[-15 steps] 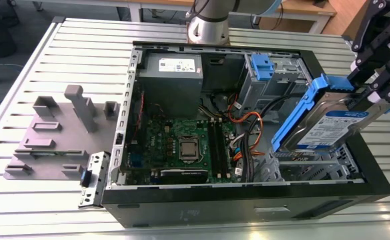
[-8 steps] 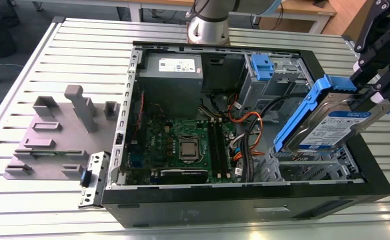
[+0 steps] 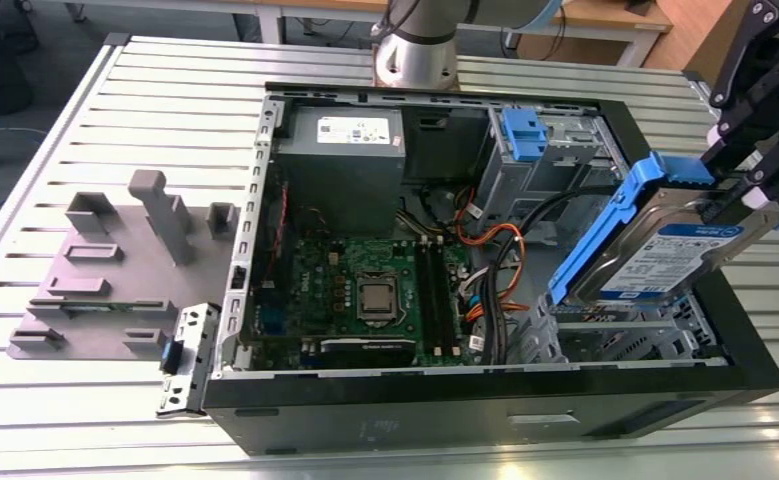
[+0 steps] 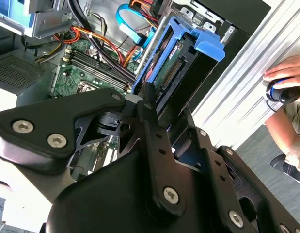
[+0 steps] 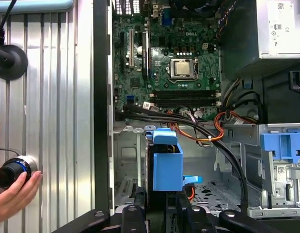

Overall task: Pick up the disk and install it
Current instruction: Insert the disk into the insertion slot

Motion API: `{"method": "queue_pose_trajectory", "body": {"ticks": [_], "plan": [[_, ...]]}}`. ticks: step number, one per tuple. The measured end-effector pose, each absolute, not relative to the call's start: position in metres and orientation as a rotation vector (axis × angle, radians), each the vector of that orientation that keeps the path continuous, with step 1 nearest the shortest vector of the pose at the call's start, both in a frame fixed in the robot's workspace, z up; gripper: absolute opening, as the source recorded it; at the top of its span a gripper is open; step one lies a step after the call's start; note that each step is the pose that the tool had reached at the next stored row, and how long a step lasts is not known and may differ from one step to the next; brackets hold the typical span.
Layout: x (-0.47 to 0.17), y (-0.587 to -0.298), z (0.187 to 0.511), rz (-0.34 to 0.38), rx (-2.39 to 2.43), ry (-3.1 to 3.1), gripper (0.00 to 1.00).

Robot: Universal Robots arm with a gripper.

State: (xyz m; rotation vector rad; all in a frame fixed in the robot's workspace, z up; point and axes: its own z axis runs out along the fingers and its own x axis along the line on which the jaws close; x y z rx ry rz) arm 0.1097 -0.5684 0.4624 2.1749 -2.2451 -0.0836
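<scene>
**We are holding the disk over the open case**

Our hand (image 3: pixel 740 207) is clamping its fingers shut on one end of the blue-framed disk (image 3: pixel 667 258), and we are holding it tilted in the air, just above the bay (image 3: pixel 616 335) at the exterior view's right of the case (image 3: pixel 496 405). Beyond it the motherboard (image 3: pixel 362 290) is lying flat. Farther back, a second carrier (image 3: pixel 523 135) and the power supply (image 3: pixel 342 150) are sitting against the far wall.

In the first wrist view, end of the disk (image 5: pixel 166 165) behind the jaws, person's hand (image 5: pixel 14 191) partly off-frame.
</scene>
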Motion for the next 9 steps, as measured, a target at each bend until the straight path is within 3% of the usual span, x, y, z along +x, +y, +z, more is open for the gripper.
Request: {"method": "queue_pose_trajectory", "body": {"ticks": [9], "plan": [[0.1109, -0.5685, 0.4597, -0.083, 2.188, -2.232, 0.35]]}}
